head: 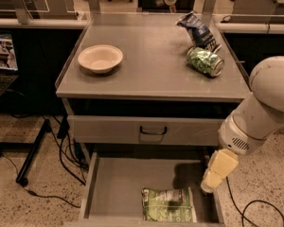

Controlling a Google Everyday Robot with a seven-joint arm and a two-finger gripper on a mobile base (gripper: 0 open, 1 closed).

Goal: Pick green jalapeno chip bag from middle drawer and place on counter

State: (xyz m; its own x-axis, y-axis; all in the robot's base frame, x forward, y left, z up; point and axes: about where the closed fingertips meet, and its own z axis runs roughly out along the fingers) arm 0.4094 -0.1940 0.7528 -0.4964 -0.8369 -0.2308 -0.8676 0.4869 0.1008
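Note:
The green jalapeno chip bag (168, 204) lies flat at the front right of the open middle drawer (118, 183), a shallow grey drawer pulled out low in the view. My gripper (212, 183) hangs from the white arm over the drawer's right side, just right of and above the bag, apart from it. The counter (151, 60) is the flat grey cabinet top above.
On the counter stand a cream bowl (100, 58) at the left, a dark blue snack bag (197, 30) and a shiny green can (205, 61) lying at the right. A closed grey drawer with a dark loop handle (153, 130) sits above the open one. Cables lie on the floor.

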